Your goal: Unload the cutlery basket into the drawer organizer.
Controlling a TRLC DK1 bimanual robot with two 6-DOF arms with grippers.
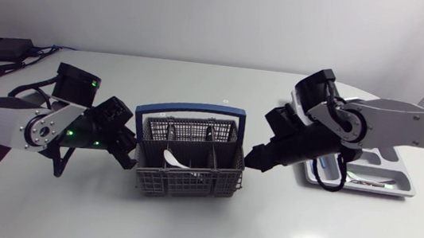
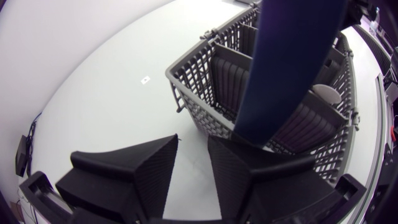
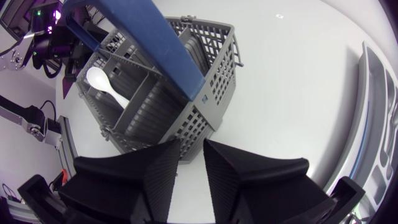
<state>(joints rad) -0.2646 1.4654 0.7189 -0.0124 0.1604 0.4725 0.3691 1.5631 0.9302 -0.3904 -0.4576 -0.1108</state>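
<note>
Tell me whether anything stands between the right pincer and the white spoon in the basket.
Yes. The right pincer sits outside the basket, so its grey mesh wall and an inner divider stand between it and the white spoon. The blue handle also crosses overhead, above the compartments.

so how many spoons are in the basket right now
1: a white spoon lying in a compartment in the left half of the grey basket. The blue handle may hide others.
</note>
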